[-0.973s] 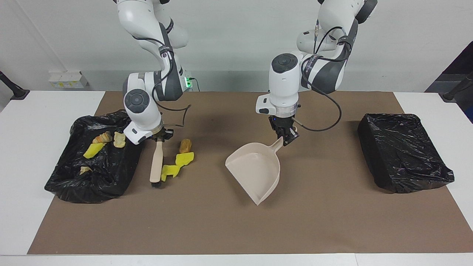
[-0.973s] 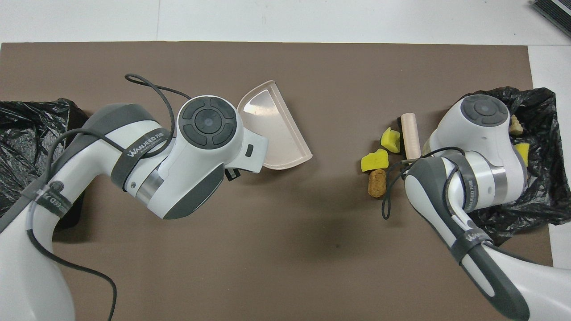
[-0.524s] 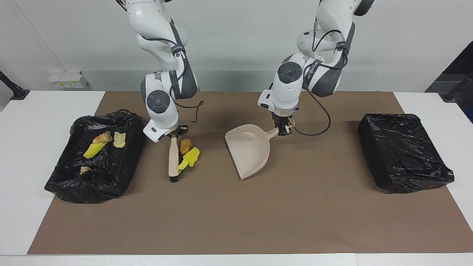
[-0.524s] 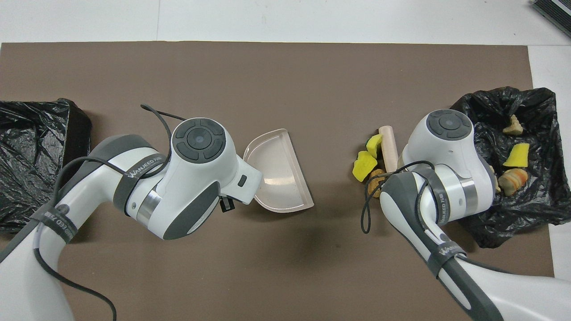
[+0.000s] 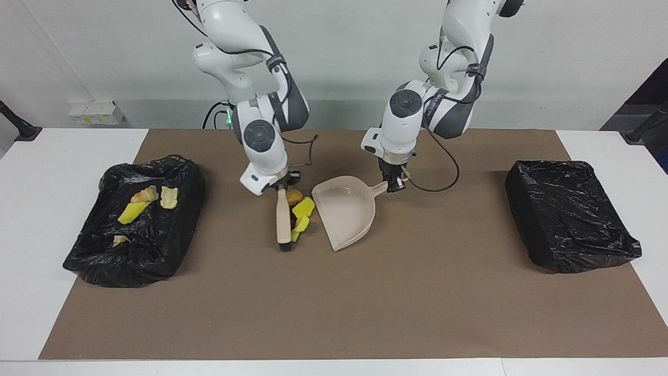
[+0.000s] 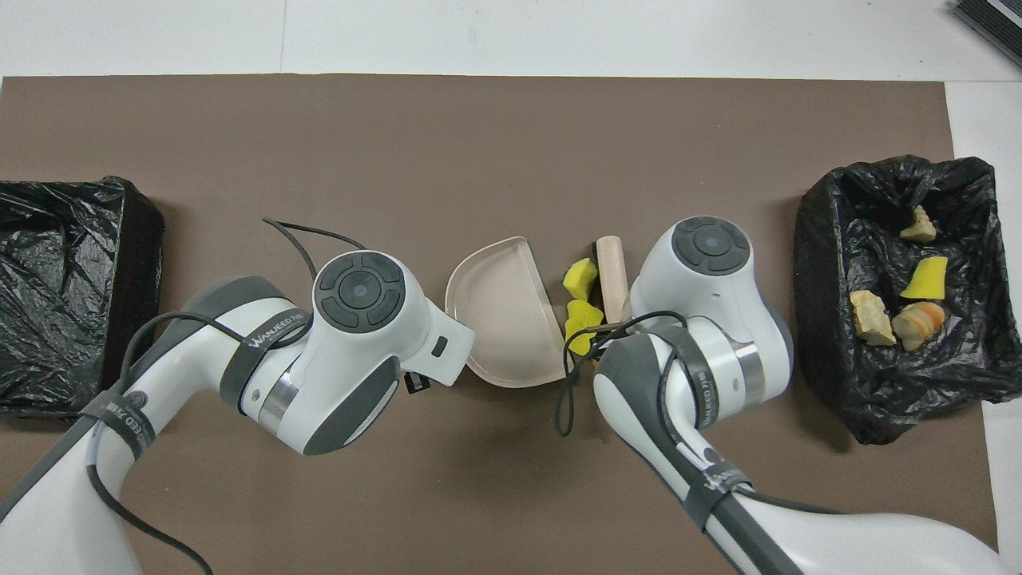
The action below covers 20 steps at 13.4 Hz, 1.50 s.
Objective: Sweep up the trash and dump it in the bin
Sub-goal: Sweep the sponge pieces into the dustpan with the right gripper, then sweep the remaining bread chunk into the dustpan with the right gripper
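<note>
1. R gripper [image 5: 282, 184]: I have it clamped on the top end of the brush [image 5: 283, 222]. The brush handle runs from my fingers away from the robots; its dark bristle end rests on the brown mat [image 5: 334, 313]. In the overhead view my wrist covers the gripper, so only the brush's outer end shows [image 6: 612, 263].

2. L gripper [image 5: 394, 184]: I have it closed on the handle of the beige dustpan [image 5: 347, 211]. The pan sits on the mat w/ its open mouth facing the brush. In the overhead view the pan [image 6: 499, 311] lies between my two wrists.

3. Loose trash, approx. mid-table, packed between brush and pan mouth:
- brown bun [image 5: 294, 197], nearest the robots, just beside the brush handle.
- yellow sponge chunk [image 5: 303, 208], touching the bun and just beside the pan's lip.
- second yellow sponge chunk [image 5: 300, 227], against the brush, farther from the robots.
None of these is inside the pan.

4. Bin w/ black liner [image 5: 172, 172] at the R arm's end of the table: holds a croissant [image 5: 144, 196], a pale pastry piece [image 5: 168, 197], a yellow sponge piece [image 5: 132, 212] and a small pale scrap [image 5: 120, 240].

5. Second black-lined bin [image 5: 569, 219] at the L arm's end: contents cannot be told from either view.

6. White table [image 5: 52, 172] shows around the mat.
</note>
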Motion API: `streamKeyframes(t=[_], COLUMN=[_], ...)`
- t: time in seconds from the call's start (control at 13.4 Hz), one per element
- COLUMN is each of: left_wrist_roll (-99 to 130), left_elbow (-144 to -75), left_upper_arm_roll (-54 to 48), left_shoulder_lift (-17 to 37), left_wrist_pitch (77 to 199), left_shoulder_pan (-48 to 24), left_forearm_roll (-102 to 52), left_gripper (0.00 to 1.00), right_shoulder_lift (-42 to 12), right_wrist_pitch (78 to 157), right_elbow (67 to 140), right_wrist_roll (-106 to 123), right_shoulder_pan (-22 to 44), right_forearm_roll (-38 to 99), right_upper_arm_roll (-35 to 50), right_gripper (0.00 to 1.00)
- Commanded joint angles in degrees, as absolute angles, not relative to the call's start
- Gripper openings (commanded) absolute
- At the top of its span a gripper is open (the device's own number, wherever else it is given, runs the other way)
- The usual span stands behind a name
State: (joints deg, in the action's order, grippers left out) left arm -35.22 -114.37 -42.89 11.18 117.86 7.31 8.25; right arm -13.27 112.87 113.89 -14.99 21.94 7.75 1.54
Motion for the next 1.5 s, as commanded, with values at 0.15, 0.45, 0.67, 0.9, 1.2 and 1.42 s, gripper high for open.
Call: streamKeyframes(t=[0.15, 0.45, 0.67, 0.9, 1.2, 1.42], left_wrist_roll=[-35.95, -35.59, -36.73, -43.91, -51.77, -51.16], left_elbow=[-116.72, -116.72, -116.72, -116.72, -117.24, -119.26], left_upper_arm_roll=[-42.98, -42.98, -42.98, -42.98, -42.89, -42.98], left_shoulder_lift=[8.88, 8.79, 8.79, 8.0, 7.03, 5.89], left_wrist_pitch=[119.71, 119.79, 120.15, 117.26, 115.05, 116.19], left_shoulder_pan=[8.09, 8.17, 8.17, 8.17, 8.35, 8.44], left_forearm_roll=[6.77, 6.5, 6.59, 6.59, 6.68, 6.68], left_gripper=[0.0, 0.0, 0.0, 0.0, 0.0, 0.0], right_shoulder_lift=[-17.22, -14.69, -10.47, -3.89, 4.56, 1.07], right_wrist_pitch=[114.88, 108.66, 101.89, 99.14, 107.89, 112.22], right_elbow=[107.95, 105.82, 107.48, 114.23, 130.39, 131.49], right_wrist_roll=[-18.11, -15.74, -16.08, -17.22, -20.04, -23.19], right_shoulder_pan=[25.84, 24.27, 20.5, 17.59, 17.93, 22.92], right_forearm_roll=[18.09, 17.59, 10.41, 8.96, 6.33, 6.94], right_upper_arm_roll=[1.67, 1.23, 1.05, 0.88, 1.14, 1.32], right_gripper=[0.0, 0.0, 0.0, 0.0, 0.0, 0.0])
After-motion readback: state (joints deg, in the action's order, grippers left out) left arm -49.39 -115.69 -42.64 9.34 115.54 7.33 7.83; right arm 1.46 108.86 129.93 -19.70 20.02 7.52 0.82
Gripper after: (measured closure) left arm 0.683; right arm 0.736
